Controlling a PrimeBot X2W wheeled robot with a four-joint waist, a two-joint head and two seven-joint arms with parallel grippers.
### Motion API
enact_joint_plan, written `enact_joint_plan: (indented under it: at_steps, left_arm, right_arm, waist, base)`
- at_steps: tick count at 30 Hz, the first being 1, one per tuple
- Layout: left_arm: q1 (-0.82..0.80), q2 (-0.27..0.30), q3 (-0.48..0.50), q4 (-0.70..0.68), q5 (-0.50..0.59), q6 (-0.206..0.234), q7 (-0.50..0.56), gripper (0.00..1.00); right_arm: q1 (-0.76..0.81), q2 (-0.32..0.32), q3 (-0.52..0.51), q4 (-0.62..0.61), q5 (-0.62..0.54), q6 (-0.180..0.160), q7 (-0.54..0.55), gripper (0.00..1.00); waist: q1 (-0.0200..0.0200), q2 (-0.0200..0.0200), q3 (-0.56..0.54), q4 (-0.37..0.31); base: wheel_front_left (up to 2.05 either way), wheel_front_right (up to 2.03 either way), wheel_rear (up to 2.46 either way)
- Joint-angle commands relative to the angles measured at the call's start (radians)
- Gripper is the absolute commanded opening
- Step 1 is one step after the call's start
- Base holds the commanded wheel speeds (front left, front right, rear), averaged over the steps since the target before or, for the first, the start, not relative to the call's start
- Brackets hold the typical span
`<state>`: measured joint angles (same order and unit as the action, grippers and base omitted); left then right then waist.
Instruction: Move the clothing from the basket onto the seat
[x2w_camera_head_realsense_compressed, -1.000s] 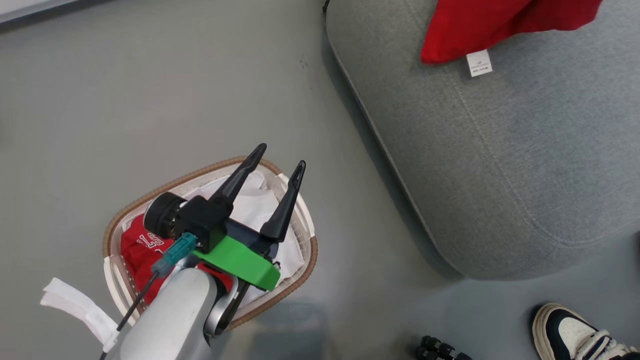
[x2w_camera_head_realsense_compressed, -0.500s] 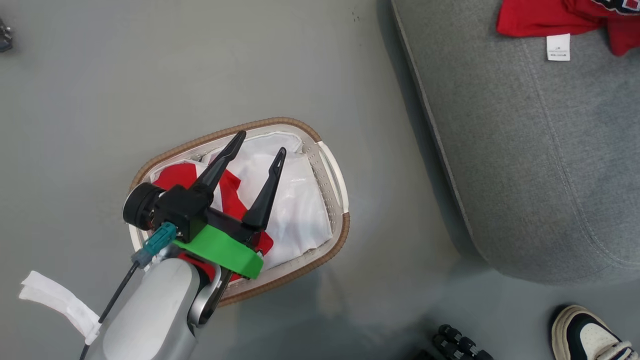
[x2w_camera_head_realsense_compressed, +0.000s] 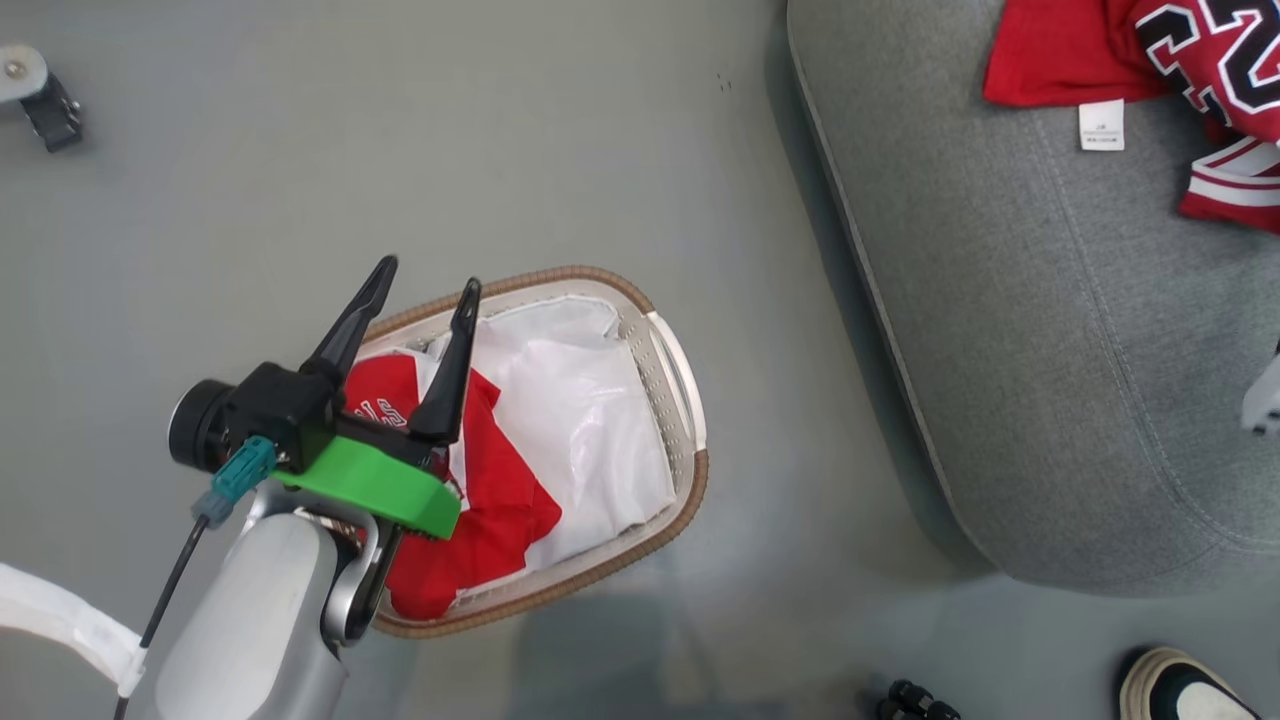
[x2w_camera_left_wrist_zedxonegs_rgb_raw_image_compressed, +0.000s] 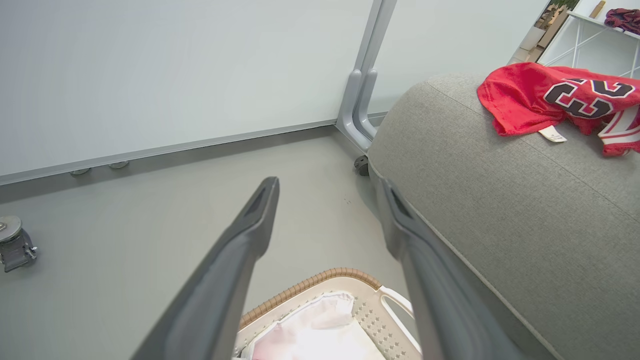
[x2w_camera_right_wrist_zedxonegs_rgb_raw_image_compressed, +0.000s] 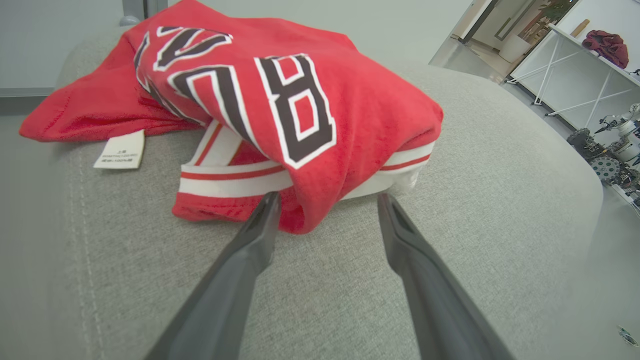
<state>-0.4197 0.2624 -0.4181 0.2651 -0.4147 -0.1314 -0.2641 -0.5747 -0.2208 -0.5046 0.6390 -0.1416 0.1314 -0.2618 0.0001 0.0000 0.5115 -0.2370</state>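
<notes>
The basket (x2w_camera_head_realsense_compressed: 690, 490) stands on the grey floor, holding a red jersey (x2w_camera_head_realsense_compressed: 490, 500) beside a white lining sheet (x2w_camera_head_realsense_compressed: 590, 430). My left gripper (x2w_camera_head_realsense_compressed: 428, 277) hangs open above the basket's left rim, nothing between its fingers; the left wrist view shows the same gripper (x2w_camera_left_wrist_zedxonegs_rgb_raw_image_compressed: 328, 185) over the basket (x2w_camera_left_wrist_zedxonegs_rgb_raw_image_compressed: 325, 277). On the seat (x2w_camera_head_realsense_compressed: 1050, 350) lies more red clothing (x2w_camera_head_realsense_compressed: 1060, 50) with a white tag. In the right wrist view my right gripper (x2w_camera_right_wrist_zedxonegs_rgb_raw_image_compressed: 327, 200) is open just above the seat (x2w_camera_right_wrist_zedxonegs_rgb_raw_image_compressed: 450, 250), a fold of the jersey (x2w_camera_right_wrist_zedxonegs_rgb_raw_image_compressed: 280, 115) resting at its fingertips.
A shoe (x2w_camera_head_realsense_compressed: 1180, 690) and a small black object (x2w_camera_head_realsense_compressed: 915, 700) are at the bottom right of the floor. A caster wheel (x2w_camera_head_realsense_compressed: 35, 95) sits at the top left. A white partition with a grey foot (x2w_camera_left_wrist_zedxonegs_rgb_raw_image_compressed: 357, 115) stands behind the seat.
My right gripper has opened and let the red jersey down on the seat. The head camera has shifted. Relative to the basket, my left gripper has moved toward its left rim.
</notes>
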Motion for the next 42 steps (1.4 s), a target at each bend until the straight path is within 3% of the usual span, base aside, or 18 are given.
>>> enact_joint_plan:
  at_steps: [1, 9, 12, 19, 27, 42]
  left_arm:
    - [0.019, -0.006, 0.017, 0.006, 0.009, 0.001, -0.001, 1.0]
    - [0.077, -0.041, 0.131, 0.022, 0.034, 0.001, 0.0, 1.0]
    - [0.089, -0.049, 0.158, 0.023, 0.053, 0.001, 0.0, 1.0]
    - [0.124, -0.092, 0.243, 0.048, 0.079, 0.001, -0.001, 1.0]
    - [0.154, -0.129, 0.359, 0.068, 0.114, 0.001, -0.001, 1.0]
    - [0.235, -0.182, 0.469, 0.08, 0.22, 0.001, 0.0, 1.0]
  right_arm:
    - [0.04, 0.005, 0.02, -0.022, 0.015, -0.001, -0.004, 1.0]
    - [0.198, 0.038, 0.205, -0.195, 0.109, -0.001, -0.004, 1.0]
    - [0.219, 0.031, 0.276, -0.242, 0.148, -0.001, -0.004, 1.0]
    - [0.237, 0.082, 0.409, -0.325, 0.202, -0.001, -0.004, 1.0]
    - [0.176, 0.133, 0.55, -0.296, 0.24, -0.001, -0.005, 1.0]
    - [0.196, 0.167, 0.641, -0.187, 0.269, -0.001, -0.005, 1.0]
  waist:
    - [-0.0001, 0.0, -0.036, 0.01]
    - [-0.0001, 0.0, -0.114, 0.049]
    - [-0.0001, 0.0, -0.138, 0.072]
    - [-0.0001, 0.0, -0.189, 0.148]
    - [-0.0001, 0.0, -0.225, 0.21]
    - [-0.0001, 0.0, -0.32, 0.253]
  base:
    - [0.0, 0.0, 0.0]
    - [0.0, 0.0, 0.0]
    - [0.0, 0.0, 0.0]
    - [0.0, 0.0, 0.0]
    - [0.0, 0.0, 0.0]
    - [0.0, 0.0, 0.0]
